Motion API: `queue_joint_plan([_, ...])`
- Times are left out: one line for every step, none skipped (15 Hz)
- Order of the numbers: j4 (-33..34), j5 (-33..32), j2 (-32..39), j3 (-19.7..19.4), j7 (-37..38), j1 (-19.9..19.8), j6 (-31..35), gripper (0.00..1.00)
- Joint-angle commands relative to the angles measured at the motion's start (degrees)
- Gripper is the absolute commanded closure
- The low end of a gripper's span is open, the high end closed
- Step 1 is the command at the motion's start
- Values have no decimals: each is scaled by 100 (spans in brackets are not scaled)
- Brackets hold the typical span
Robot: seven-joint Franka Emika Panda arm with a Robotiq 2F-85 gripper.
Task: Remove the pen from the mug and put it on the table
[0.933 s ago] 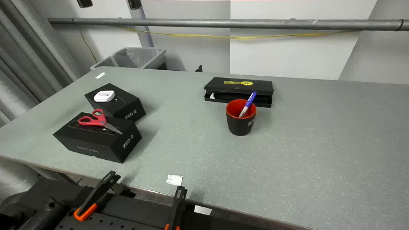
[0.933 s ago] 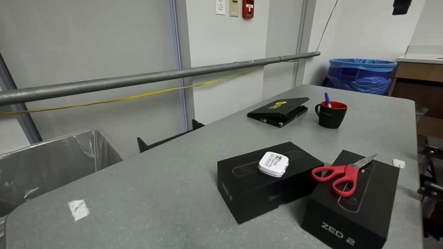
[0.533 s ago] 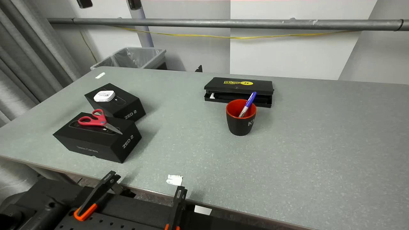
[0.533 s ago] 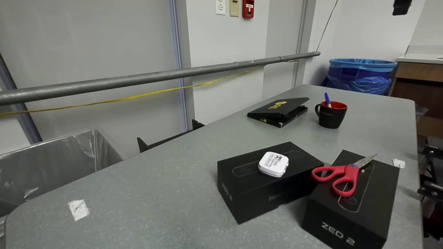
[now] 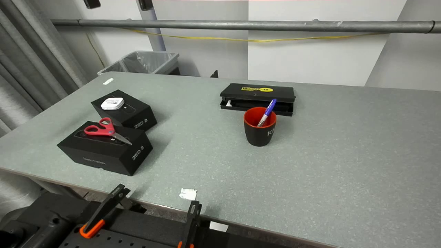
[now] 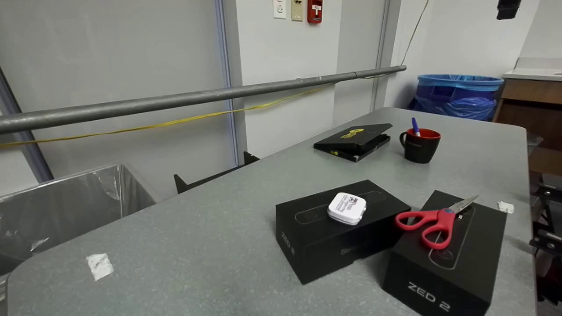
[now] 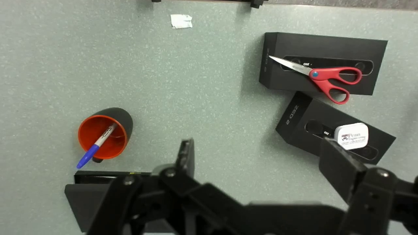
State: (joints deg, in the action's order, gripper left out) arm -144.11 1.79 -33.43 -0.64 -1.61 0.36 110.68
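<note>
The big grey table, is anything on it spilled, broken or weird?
Nothing looks spilled or broken. The flat black box with yellow print looks odd: it stands partly open instead of shut flat, its gap facing the black mug with the red inside. A ragged white scrap on the speckled grey table might be litter.

Slim blue-and-white pen [image 7: 95, 147]: blue cap, whitish barrel, dark print
Round black mug [image 5: 257, 136]: black outside, orange-red inside, pale letters
Flat grey tabletop [image 5: 327, 155]: grey, speckled paler
Metal-bladed red scissors [image 7: 324, 74]: red handles, silver blades, blue pivot
Two oblong black boxes [image 5: 100, 151]: whitish lettering
Flat black rectangular case [image 5: 258, 96]: yellow print
Two-fingered black gripper [image 7: 259, 158]: mostly black
</note>
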Motion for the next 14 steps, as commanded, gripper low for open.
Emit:
queue_joint_plan([-248,-273,96,68,366,-255,778,0])
queue_joint_plan([-371,-389,171,61,507,-380,1174,0])
queue_joint_plan([-493,-514,326,-17,594,-532,1548,0])
queue_joint_plan([-621,-673,457,-46,782,-711,1971,0])
queue_joint_plan([-750,-818,643,-112,900,-900,2402,0])
queue_joint_plan([-867,-984,824,-147,1046,-1101,2853,0])
queue_joint_plan([-954,-1160,1033,-179,1202,-1314,3307,0])
queue_joint_plan([-979,-1345,1266,-178,1416,-1536,3664,0])
queue_joint_plan([-965,-1429,1439,-201,1579,-1706,3715,0])
queue_joint_plan([-992,-1157,1064,-249,1163,-1393,3331,0])
queue_joint_plan([-1006,-1196,1211,-281,1173,-1481,3417,0])
queue_joint_plan([-999,-1196,1257,-295,1160,-1472,3417,0])
queue_joint_plan([-996,-1194,1237,-283,1159,-1453,3416,0])
queue_joint_plan([-996,-1193,1203,-260,1160,-1432,3414,0])
